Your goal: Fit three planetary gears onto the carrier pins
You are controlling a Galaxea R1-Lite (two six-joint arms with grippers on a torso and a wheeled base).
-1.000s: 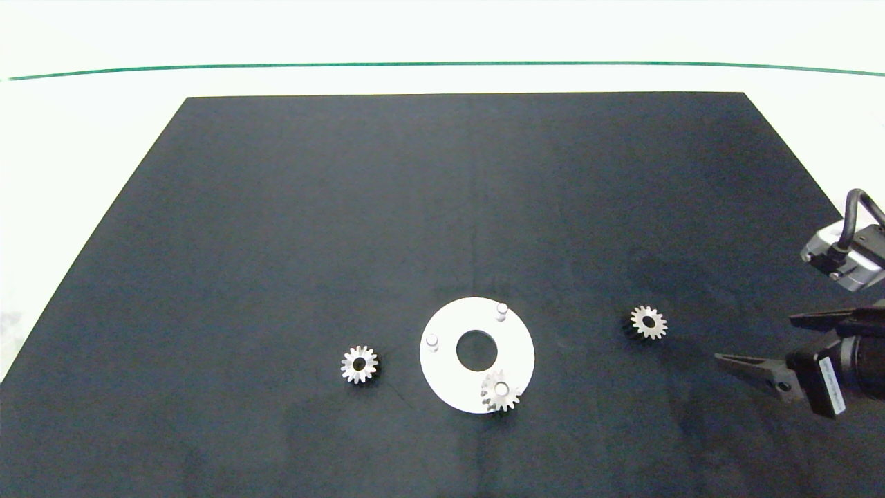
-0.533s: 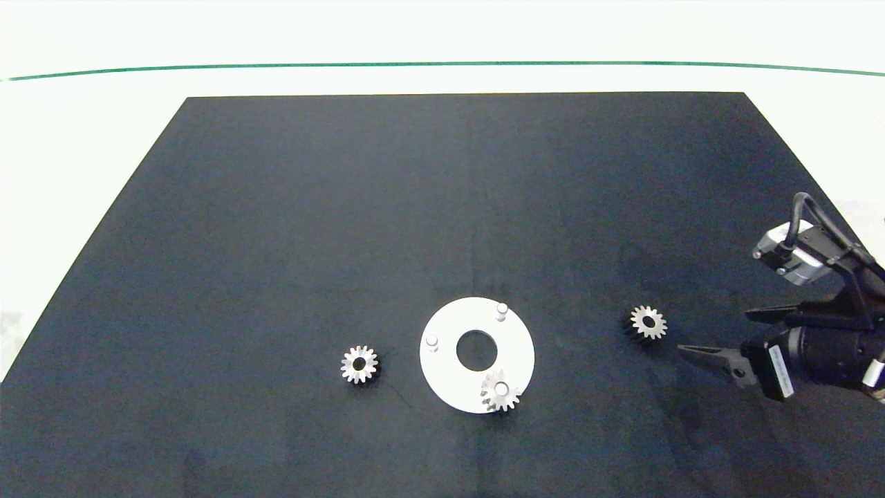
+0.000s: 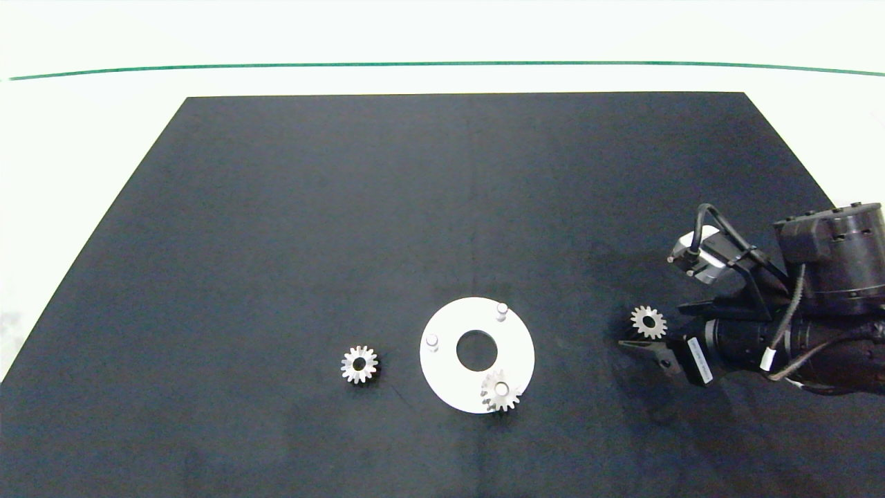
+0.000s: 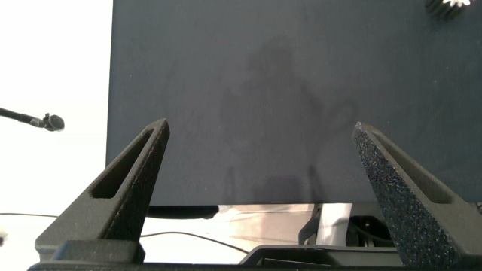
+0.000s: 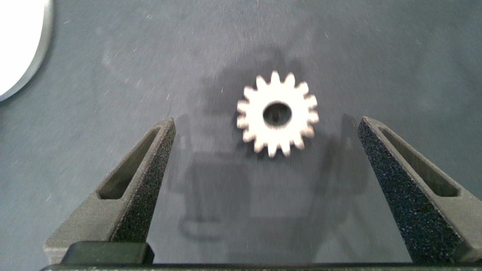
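A: How far along is it?

B: One small silver-grey toothed gear (image 3: pixel 500 392) sits on the near pin of the flat white ring-shaped disc (image 3: pixel 449 377). The left pin (image 3: pixel 432 341) and far pin (image 3: pixel 502 311) are bare.

A: And the rest?

B: One gear (image 3: pixel 359 364) lies left of the disc. Another (image 5: pixel 278 114) lies right of it, between the wide-spread fingers of the right gripper (image 5: pixel 277 188), ungrasped. The left gripper (image 4: pixel 260 173) is also wide, off the mat.

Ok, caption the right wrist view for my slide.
Open right hand straddles a loose planetary gear lying flat on the black mat, fingers not touching it.
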